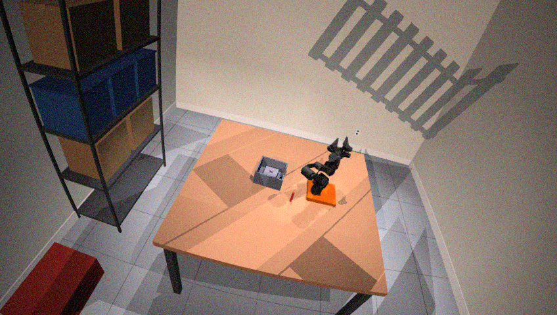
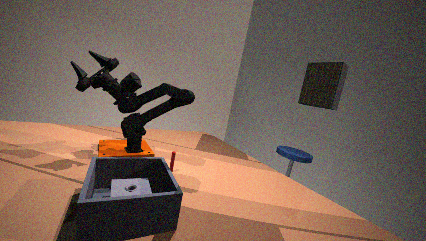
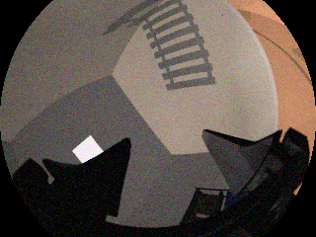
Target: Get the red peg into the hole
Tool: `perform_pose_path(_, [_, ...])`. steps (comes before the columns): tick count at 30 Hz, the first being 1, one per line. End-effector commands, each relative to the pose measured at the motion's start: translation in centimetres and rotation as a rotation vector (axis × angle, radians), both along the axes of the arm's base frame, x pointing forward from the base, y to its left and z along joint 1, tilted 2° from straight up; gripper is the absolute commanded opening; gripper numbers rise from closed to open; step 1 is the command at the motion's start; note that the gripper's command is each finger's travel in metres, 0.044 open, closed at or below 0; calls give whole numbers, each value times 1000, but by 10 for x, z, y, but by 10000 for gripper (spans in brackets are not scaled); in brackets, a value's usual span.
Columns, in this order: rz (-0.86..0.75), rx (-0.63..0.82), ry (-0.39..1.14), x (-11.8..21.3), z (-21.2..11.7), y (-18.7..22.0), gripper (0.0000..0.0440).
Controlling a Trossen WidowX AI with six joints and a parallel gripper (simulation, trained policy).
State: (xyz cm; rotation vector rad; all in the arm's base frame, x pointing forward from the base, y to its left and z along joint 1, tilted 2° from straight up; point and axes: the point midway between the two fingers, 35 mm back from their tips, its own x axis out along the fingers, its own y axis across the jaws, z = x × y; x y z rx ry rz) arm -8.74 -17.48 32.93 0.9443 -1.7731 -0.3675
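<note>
The red peg [image 1: 291, 196] [image 2: 172, 161] stands upright on the table, outside the box and between it and the arm's base. The open grey box [image 1: 267, 182] [image 2: 128, 218] holds a pale plate [image 1: 266, 170] [image 2: 117, 185] at its bottom. The plate's round hole [image 2: 130, 188] shows with nothing in it. My gripper [image 1: 341, 138] [image 2: 80, 56] [image 3: 167, 137] is wide open with nothing between the fingers. It is raised high above the table, pointing up and away from the peg and box. The peg and box are out of the wrist view.
The arm stands on an orange base plate [image 1: 326, 199] [image 2: 110, 144] on the wooden table [image 1: 242, 237] [image 2: 239, 185]. A tall shelf rack [image 1: 93, 145] with bins stands left of the table. A red block [image 1: 46, 277] is on the floor. A blue stool [image 2: 294, 153] stands beyond the table.
</note>
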Motion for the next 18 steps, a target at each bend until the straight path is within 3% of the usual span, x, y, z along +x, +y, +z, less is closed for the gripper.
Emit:
perform_pose_path(1, [-3, 2, 7, 0, 1, -2, 418])
perform_pose_path(3, [-3, 18, 12, 0, 1, -8, 440])
perform_pose_path(9, [16, 106, 4, 6, 0, -42, 440])
perform_pose_path(18, [88, 283, 49, 44, -8, -95, 440])
